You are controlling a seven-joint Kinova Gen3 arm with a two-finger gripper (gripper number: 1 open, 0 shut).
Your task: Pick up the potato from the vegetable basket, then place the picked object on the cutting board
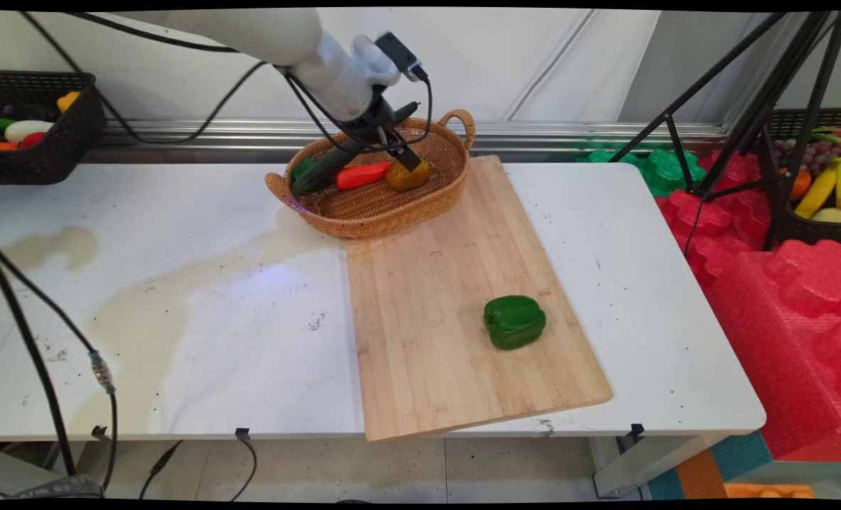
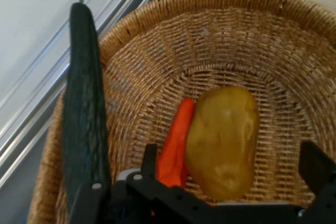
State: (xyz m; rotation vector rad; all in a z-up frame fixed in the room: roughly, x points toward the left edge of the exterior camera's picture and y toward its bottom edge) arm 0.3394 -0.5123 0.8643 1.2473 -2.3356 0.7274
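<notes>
**Open fingers set either side of a potato in the basket**

The gripper (image 2: 226, 192) is seen lowered into the wicker basket (image 1: 420, 205), its fingers spread wide, one on each side of the potato (image 2: 223, 140), with nothing held. For a good grasp here, the fingers would best be closed across the potato's narrower width, slowly, since its skin looks smooth and glossy and the rounded shape could slip out sideways. Care would be needed with the carrot (image 2: 176, 140), which lies touching the potato on the side toward the cucumber (image 2: 84, 108).

The carrot is orange-red, tapered and slick. The cucumber is long, dark green, finely ridged, and is propped against the basket's woven wall. The basket's cane weave is coarse, with looped handles. Beside the basket, on a pale bamboo cutting board (image 1: 427, 340), a shiny, lobed green pepper (image 1: 514, 322) rests well apart from it.
</notes>
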